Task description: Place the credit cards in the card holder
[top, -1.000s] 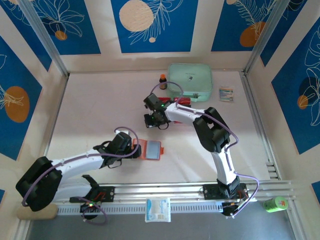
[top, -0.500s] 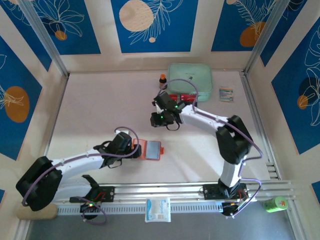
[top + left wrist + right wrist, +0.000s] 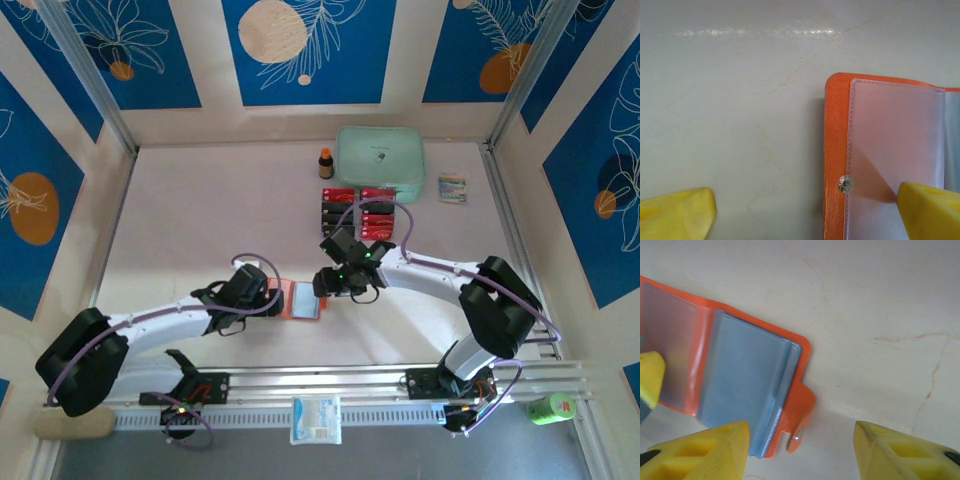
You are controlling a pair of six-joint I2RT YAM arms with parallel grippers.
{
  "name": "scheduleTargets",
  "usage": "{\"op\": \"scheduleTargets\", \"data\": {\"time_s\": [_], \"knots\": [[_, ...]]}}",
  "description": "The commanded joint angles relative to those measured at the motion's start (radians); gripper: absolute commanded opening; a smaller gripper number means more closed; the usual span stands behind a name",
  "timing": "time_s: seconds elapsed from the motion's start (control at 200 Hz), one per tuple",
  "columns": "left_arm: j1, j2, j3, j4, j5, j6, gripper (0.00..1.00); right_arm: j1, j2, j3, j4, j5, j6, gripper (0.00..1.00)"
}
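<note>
The orange card holder (image 3: 303,300) lies open on the table, its pale blue inside (image 3: 745,385) facing up. My left gripper (image 3: 270,297) is open at its left edge, one yellow finger (image 3: 932,212) resting over the clear sleeve (image 3: 895,145) and the other out on the bare table. My right gripper (image 3: 335,280) hovers at its right edge, open and holding nothing. The snap tab (image 3: 801,422) lies between its fingertips (image 3: 700,452). The red and black credit cards (image 3: 357,212) sit in rows behind, apart from both grippers.
A mint-green zip pouch (image 3: 378,158) and a small brown bottle (image 3: 325,163) stand at the back. A small packet (image 3: 452,188) lies back right. A white packet (image 3: 316,420) and a green object (image 3: 550,407) sit by the near rail.
My right arm swung from over the credit cards toward me to the card holder's right edge, and its jaws opened. The left arm stayed put.
</note>
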Motion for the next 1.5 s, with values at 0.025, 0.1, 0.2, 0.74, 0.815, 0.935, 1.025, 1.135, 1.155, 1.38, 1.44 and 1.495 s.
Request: {"op": "scheduleTargets", "data": {"time_s": [0.025, 0.1, 0.2, 0.74, 0.815, 0.935, 1.025, 1.135, 1.155, 1.38, 1.44, 1.495], "knots": [[-0.015, 0.037, 0.011, 0.066, 0.053, -0.014, 0.95, 0.015, -0.005, -0.018, 0.006, 0.013, 0.038, 0.57], [-0.018, 0.040, 0.014, 0.065, 0.050, -0.014, 0.95, 0.020, 0.011, -0.023, 0.019, 0.004, 0.042, 0.55], [-0.022, 0.043, 0.019, 0.059, 0.047, -0.014, 0.95, 0.019, 0.028, -0.026, 0.036, -0.012, 0.046, 0.49], [-0.027, 0.091, 0.052, 0.070, 0.040, -0.002, 0.95, -0.033, 0.036, -0.070, 0.069, -0.023, 0.063, 0.02], [-0.027, 0.100, 0.060, 0.076, 0.043, 0.001, 0.95, -0.049, 0.030, -0.077, 0.074, -0.024, 0.062, 0.00], [-0.028, 0.113, 0.074, 0.082, 0.044, 0.008, 0.96, -0.082, 0.007, -0.087, 0.081, -0.029, 0.058, 0.00], [-0.027, 0.127, 0.091, 0.084, 0.046, 0.018, 0.96, -0.115, -0.011, -0.089, 0.081, -0.033, 0.049, 0.00], [-0.027, 0.145, 0.114, 0.084, 0.050, 0.026, 0.96, -0.139, -0.033, -0.086, 0.086, -0.063, 0.034, 0.00], [-0.028, 0.145, 0.118, 0.083, 0.051, 0.026, 0.96, -0.139, -0.037, -0.086, 0.086, -0.069, 0.032, 0.00], [-0.028, 0.134, 0.106, 0.083, 0.051, 0.023, 0.96, -0.066, -0.082, -0.088, 0.078, -0.107, 0.076, 0.48], [-0.030, 0.129, 0.098, 0.085, 0.050, 0.019, 0.96, -0.030, -0.078, -0.077, 0.066, -0.098, 0.091, 0.56], [-0.030, 0.123, 0.094, 0.083, 0.048, 0.017, 0.96, 0.000, -0.069, -0.065, 0.050, -0.083, 0.103, 0.61]]}}
